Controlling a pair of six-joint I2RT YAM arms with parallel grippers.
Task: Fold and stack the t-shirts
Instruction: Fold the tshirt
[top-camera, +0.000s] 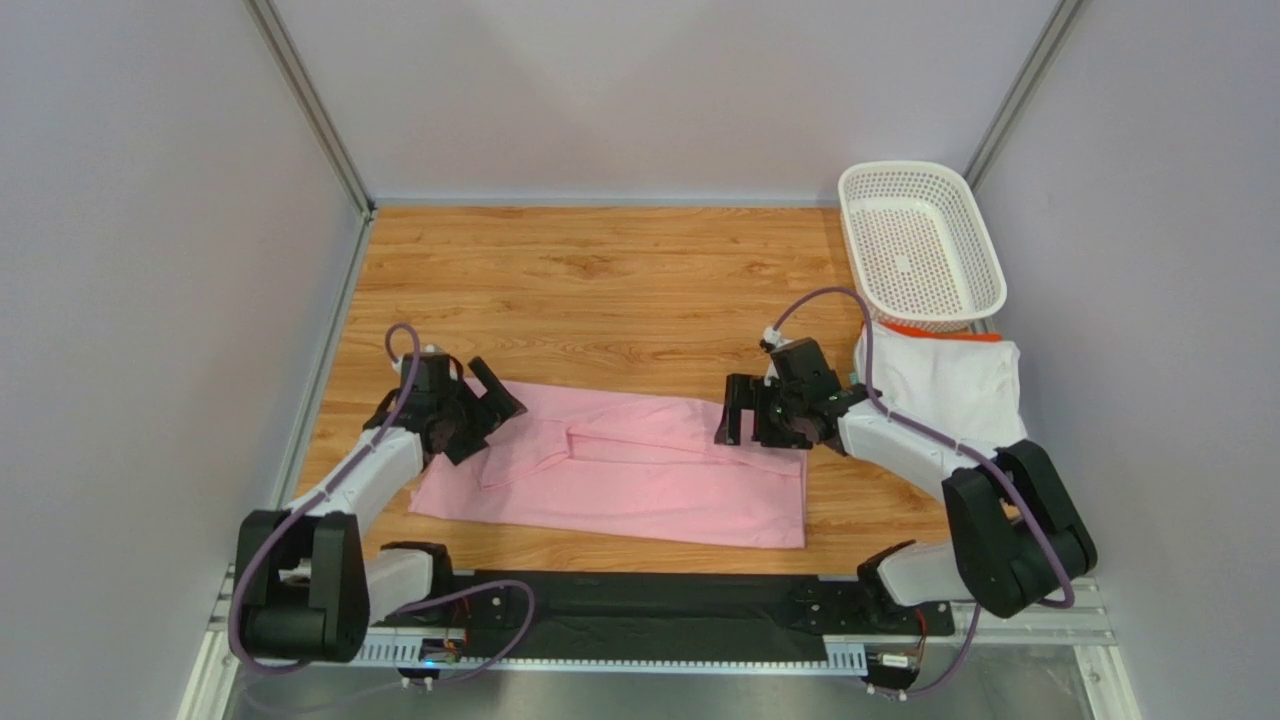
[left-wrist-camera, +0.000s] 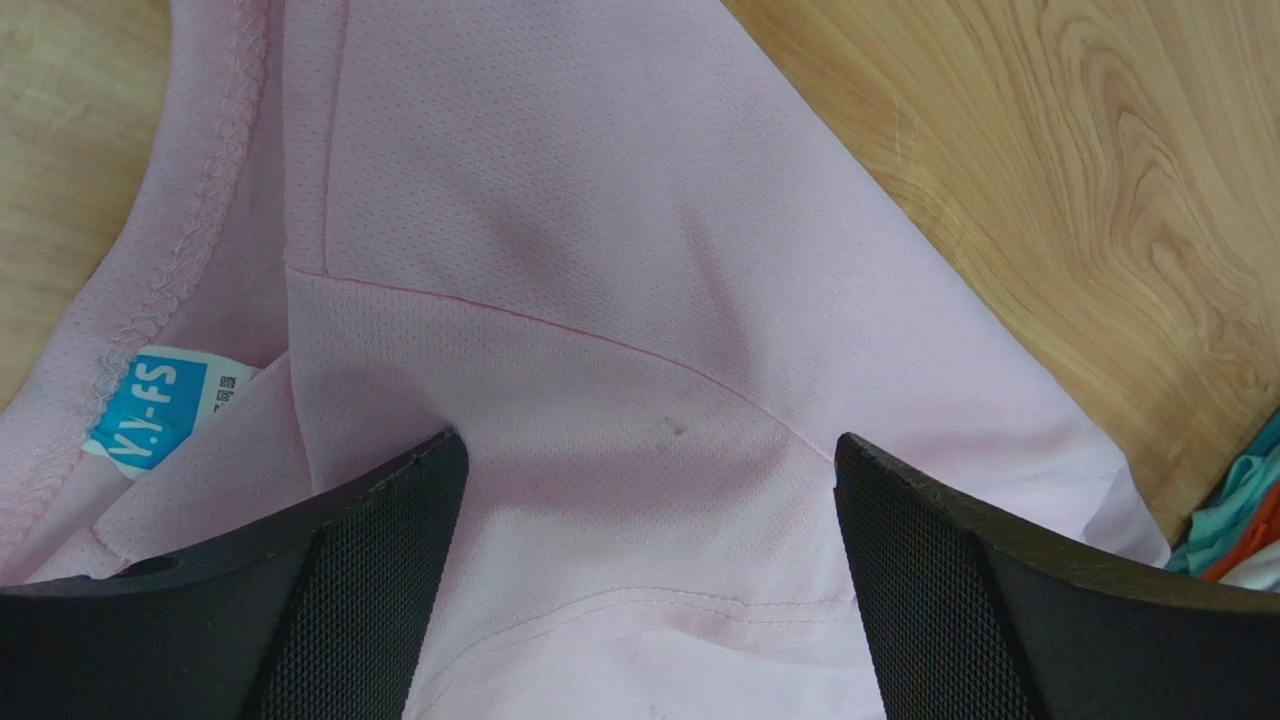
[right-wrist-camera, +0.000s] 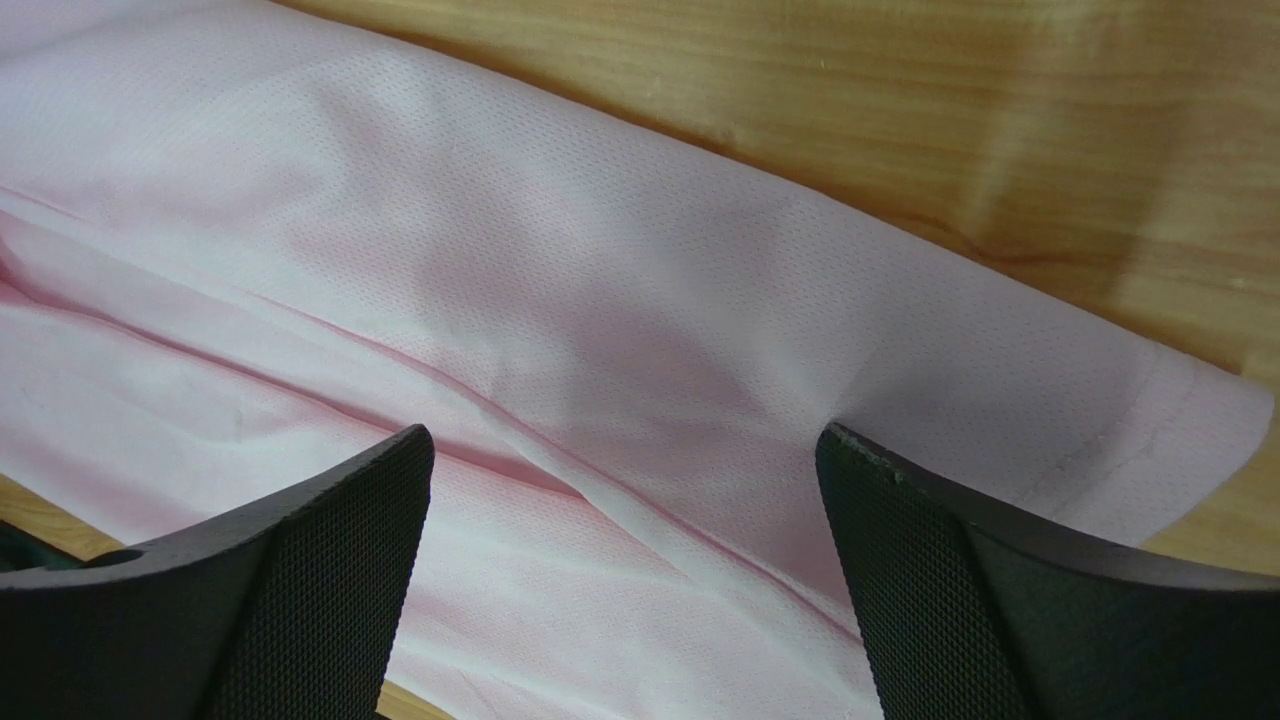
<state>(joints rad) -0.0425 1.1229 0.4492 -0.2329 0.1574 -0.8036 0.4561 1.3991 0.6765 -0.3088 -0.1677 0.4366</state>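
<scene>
My left gripper and right gripper, both spread wide and empty, sit low over opposite ends of the pink t-shirt lying partly folded on the wooden table, with the white t-shirt folded at the right, just beside the basket.

Blue tag in pink t-shirt: "Y.Y-FS"

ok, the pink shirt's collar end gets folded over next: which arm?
Probably left. The left gripper hangs open at the collar end of the pink shirt, and its wrist view shows the neck label just beside its fingers. The right gripper is open over the opposite end.
</scene>
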